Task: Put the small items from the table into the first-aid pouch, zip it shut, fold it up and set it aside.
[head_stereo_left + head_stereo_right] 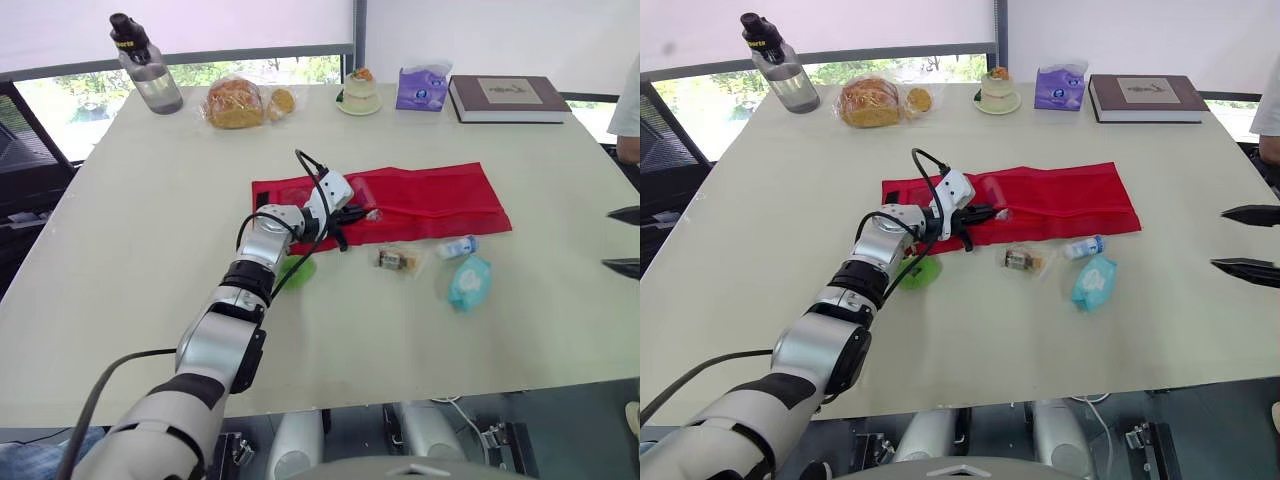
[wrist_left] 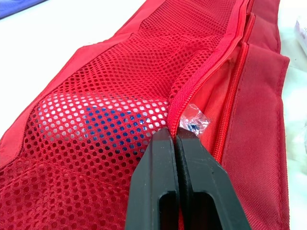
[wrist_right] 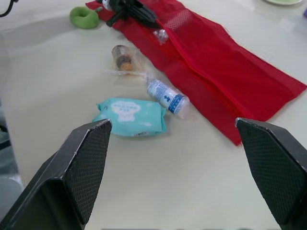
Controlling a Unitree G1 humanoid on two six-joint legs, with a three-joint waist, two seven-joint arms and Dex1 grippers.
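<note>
The red first-aid pouch (image 1: 430,200) lay unfolded flat across the middle of the counter (image 1: 130,250), its long side running along the far edge and its zipper (image 2: 211,72) wide open. There was mesh on the pocket, and a white-and-blue item (image 2: 96,120) sat inside it. So this was the loading step!

The left gripper (image 2: 173,138) was right at the zipper mouth near the pouch's middle, jaws clenched tight. A small crinkly clear wrapper (image 2: 194,120) sat at their very tips, though whether it was pinched or merely nudged was hard to call. The next move looked to be the right gripper reaching for a small item in front of the pouch.

Plenty waited on the near side of the pouch:
- a wrapped brownish piece (image 1: 393,260)
- a small white-and-blue bottle (image 1: 458,247)
- a teal tissue pack (image 1: 469,281)
- a green ring (image 1: 296,270) beside the left arm

The right gripper (image 3: 172,125) hovered at the counter's right edge, jaws spread wide and holding nothing. Zipping and folding were not yet begun.
</note>
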